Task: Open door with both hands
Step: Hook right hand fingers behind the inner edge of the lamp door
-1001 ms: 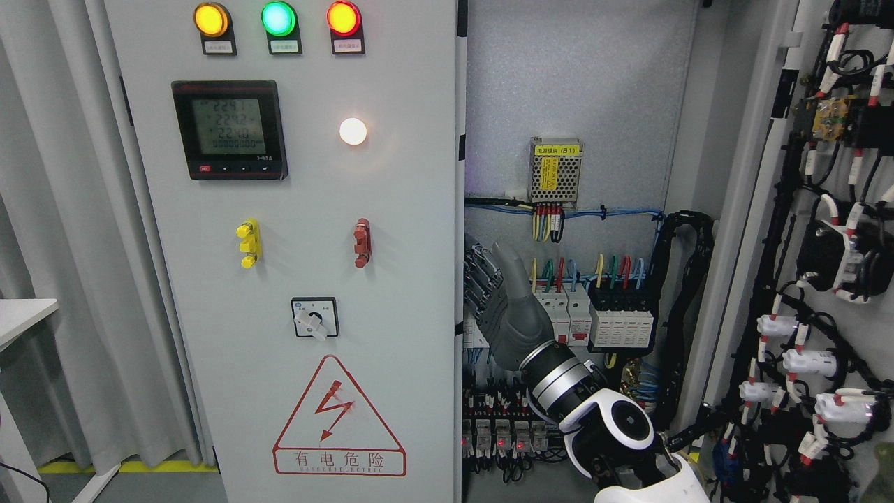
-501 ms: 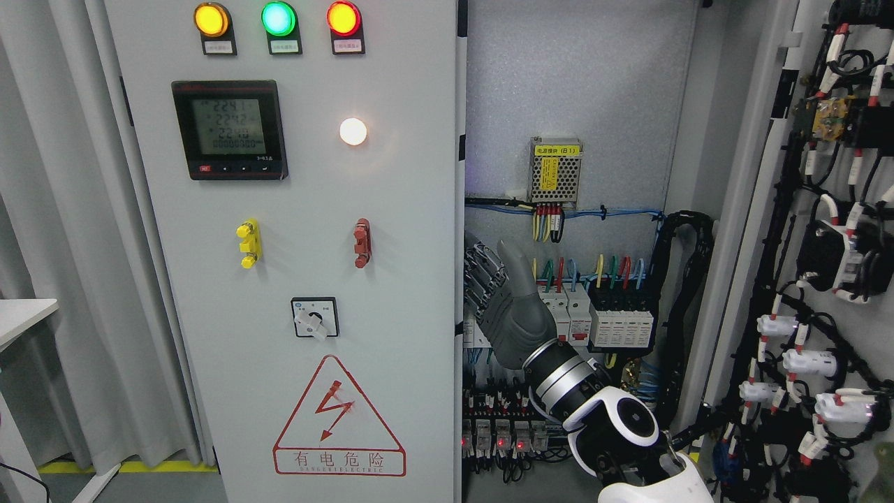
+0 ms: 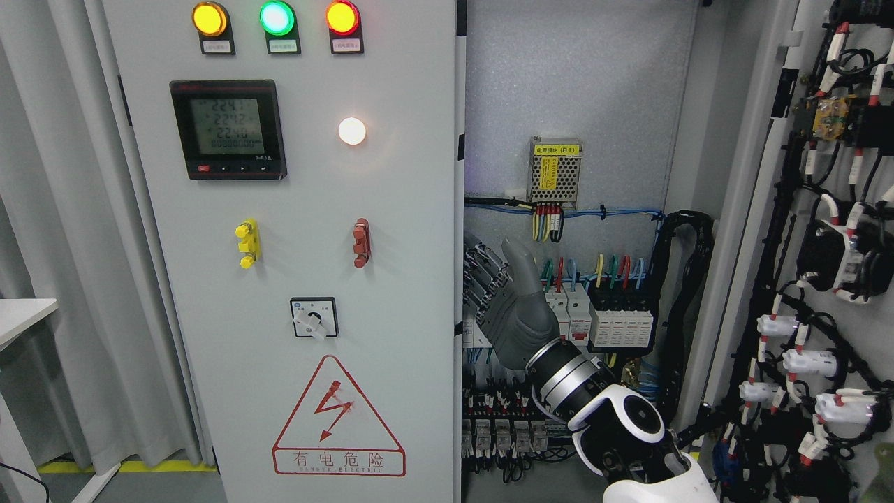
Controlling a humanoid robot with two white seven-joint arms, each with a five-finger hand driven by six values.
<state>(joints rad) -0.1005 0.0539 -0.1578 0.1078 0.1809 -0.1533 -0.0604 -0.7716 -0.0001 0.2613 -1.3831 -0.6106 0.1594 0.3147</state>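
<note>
head view | right hand [image 3: 504, 304] inside open cabinet, fingers [image 3: 479, 276] extended together, hooked at inner edge of left door [image 3: 293, 244], gripping nothing | left door closed, picture's left | right door [image 3: 824, 244] swung open, far right

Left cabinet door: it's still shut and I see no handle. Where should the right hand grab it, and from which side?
Grip the left cabinet door by its free right edge, coming from the opened right bay. The face carries only a meter, lamps and switches. The right hand is already beside that edge, thumb raised.
</note>
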